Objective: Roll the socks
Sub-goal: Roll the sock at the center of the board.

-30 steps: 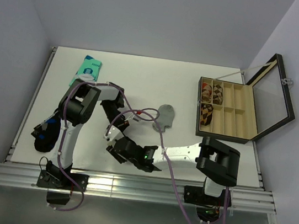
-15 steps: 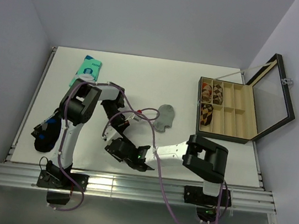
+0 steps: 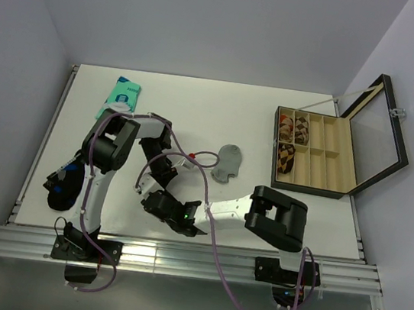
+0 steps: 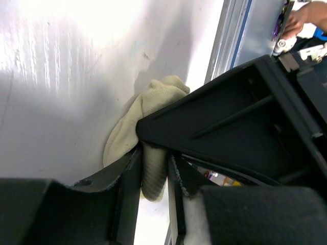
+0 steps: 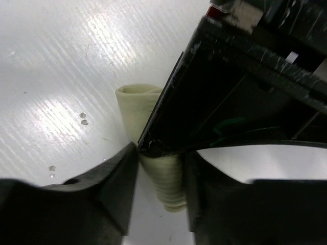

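The pale beige sock (image 4: 148,102) lies bunched on the white table, its ribbed end standing between the fingers of my left gripper (image 4: 153,164). The fabric fills that gap and touches both fingers. My right gripper (image 5: 161,171) straddles the same beige sock (image 5: 134,102) from the other side, open, with a sliver of space at its left finger. In the top view the left gripper (image 3: 157,181) and right gripper (image 3: 153,198) meet tip to tip near the front middle and hide this sock. The grey sock (image 3: 228,163) lies flat, apart, to their right.
A teal packet (image 3: 120,96) lies at the back left and a dark cloth item (image 3: 64,185) at the left edge. An open compartment box (image 3: 320,175) with raised lid (image 3: 380,133) stands on the right. The table's front rail (image 3: 177,255) runs just in front of the grippers.
My right arm has swung left, bringing its gripper onto the beige sock held by the left gripper. The left jaws have widened. The grey sock has stayed put.
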Robot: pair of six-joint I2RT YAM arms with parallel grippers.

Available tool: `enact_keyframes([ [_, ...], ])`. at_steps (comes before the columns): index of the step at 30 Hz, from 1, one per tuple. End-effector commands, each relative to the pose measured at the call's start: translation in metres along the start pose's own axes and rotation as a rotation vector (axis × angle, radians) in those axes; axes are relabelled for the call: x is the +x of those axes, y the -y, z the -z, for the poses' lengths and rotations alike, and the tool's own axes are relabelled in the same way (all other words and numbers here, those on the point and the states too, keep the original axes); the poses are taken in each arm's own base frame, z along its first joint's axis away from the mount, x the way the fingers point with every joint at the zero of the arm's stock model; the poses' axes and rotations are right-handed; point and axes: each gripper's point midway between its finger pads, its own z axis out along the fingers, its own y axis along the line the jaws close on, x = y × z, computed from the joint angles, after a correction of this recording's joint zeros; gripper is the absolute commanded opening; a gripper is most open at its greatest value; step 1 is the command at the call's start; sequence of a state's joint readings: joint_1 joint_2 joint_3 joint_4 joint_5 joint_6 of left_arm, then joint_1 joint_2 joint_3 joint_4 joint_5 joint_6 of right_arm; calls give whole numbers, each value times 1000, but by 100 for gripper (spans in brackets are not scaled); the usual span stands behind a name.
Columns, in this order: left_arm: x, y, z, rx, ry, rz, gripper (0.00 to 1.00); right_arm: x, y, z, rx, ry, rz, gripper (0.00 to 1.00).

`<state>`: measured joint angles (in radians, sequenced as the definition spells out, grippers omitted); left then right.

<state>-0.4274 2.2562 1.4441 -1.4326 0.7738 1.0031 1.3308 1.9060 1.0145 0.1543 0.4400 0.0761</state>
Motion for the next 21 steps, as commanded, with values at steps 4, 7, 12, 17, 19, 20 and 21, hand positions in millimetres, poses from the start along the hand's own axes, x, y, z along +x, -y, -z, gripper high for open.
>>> enact_keyframes([
  [4,-1,-18,2,-74,-31,-114,34,33,-6,-13,-43,-110,9,29],
  [7,-3,-16,4,-78,-21,-126,37,39,-6,-15,-54,-128,1,24],
  [12,-12,-11,12,-102,6,-157,39,45,-8,-14,-79,-153,-13,12],
  [17,-25,-9,29,-150,52,-186,42,53,-9,-12,-93,-180,-23,8],
  [19,-26,-9,35,-167,61,-191,43,56,-9,-12,-96,-191,-30,4],
  [20,-26,-9,36,-171,60,-189,43,57,-9,-12,-97,-195,-33,4],
  [21,-25,-11,38,-181,56,-186,44,60,-9,-11,-98,-202,-38,1],
])
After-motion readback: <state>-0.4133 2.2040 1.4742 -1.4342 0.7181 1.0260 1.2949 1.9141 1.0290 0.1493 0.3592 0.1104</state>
